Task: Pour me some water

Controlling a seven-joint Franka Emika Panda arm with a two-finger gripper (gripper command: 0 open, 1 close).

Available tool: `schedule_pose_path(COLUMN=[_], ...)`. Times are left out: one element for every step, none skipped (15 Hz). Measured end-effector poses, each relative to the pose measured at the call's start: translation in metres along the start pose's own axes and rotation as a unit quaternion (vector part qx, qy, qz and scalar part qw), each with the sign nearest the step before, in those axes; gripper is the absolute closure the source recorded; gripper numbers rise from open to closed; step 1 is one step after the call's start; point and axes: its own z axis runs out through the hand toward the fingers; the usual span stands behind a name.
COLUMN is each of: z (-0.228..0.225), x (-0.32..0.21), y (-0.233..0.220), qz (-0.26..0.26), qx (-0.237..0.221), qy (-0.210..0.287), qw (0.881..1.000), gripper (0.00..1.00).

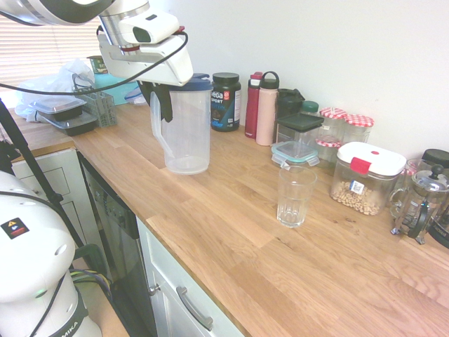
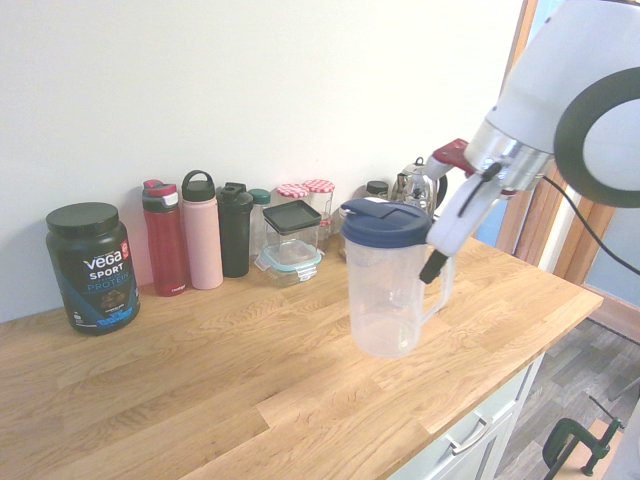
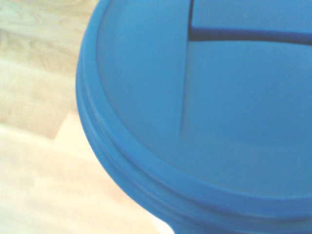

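**Jug lifted, glass waiting**

The wooden counter (image 1: 231, 232) is carrying the empty glass (image 1: 295, 196), standing well apart from the clear blue-lidded jug (image 1: 186, 126). The gripper (image 1: 160, 109) is clamping the jug's handle (image 2: 437, 290), jaws nearly closed, holding it near upright. Tilting early or short of the glass is likely risking spillage; the jug itself is looking empty.

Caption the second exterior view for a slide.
Pincer shut on the handle of a clear, blue-lidded pitcher above a wooden counter.
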Motion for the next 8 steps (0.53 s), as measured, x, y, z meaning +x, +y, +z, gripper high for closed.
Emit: schedule_pose_path(z=[-0.003, -0.004, -0.005, -0.007, -0.011, -0.013, -0.015, -0.019], x=[0.005, 0.008, 0.01, 0.012, 0.014, 0.016, 0.019, 0.022], y=[0.02, 0.039, 0.056, 0.072, 0.085, 0.098, 0.111, 0.123], qz=[-0.01, -0.022, -0.034, -0.043, -0.05, -0.053, -0.052, -0.052], qx=[0.01, 0.017, 0.023, 0.027, 0.03, 0.033, 0.038, 0.042], qy=[-0.003, -0.005, -0.006, -0.007, -0.007, -0.008, -0.011, -0.014], qw=[1.0, 1.0, 0.999, 0.999, 0.998, 0.998, 0.998, 0.998], gripper=[1.0, 1.0, 1.0, 1.0, 1.0, 1.0, 1.0, 1.0])
